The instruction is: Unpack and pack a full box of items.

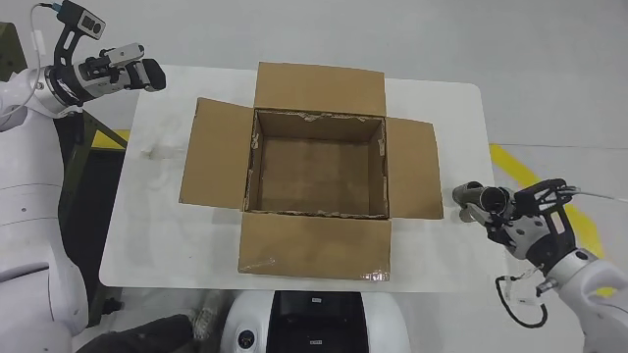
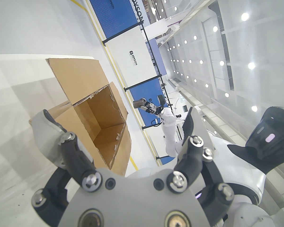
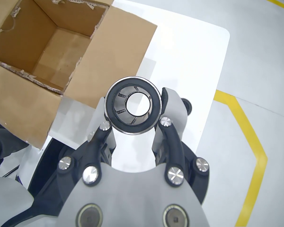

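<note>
In the top view, the cardboard box (image 1: 316, 172) is sitting open in the middle of the white table (image 1: 437, 108), with all four flaps folded out and its brown floor showing. The right gripper (image 1: 481, 203) is hanging just off the table's edge, near the flap closest to it, and is clamping a short metal sleeve (image 1: 464, 194). The left gripper (image 1: 149, 73) is hovering by the opposite corner, well apart from the box.

In the left wrist view, the left gripper (image 2: 116, 115) is holding its fingers spread wide with nothing between them. The box (image 2: 85, 83) is lying ahead of the fingertips, its mouth turned toward them.

In the right wrist view, the right gripper (image 3: 135, 103) is pinching the sleeve (image 3: 123, 119) across its outer wall, one finger on each side, with the bore facing the camera. The box (image 3: 37, 43) is lying ahead of the fingertips and off to one side.

The sleeve is looking rigid and probably heavy for its size, and its smooth round wall is likely slippery. A firm squeeze across the diameter near mid-length seems safest, and crushing is not a worry. The box is likely light with floppy flaps, so it is better taken by a wall than by a flap.
</note>
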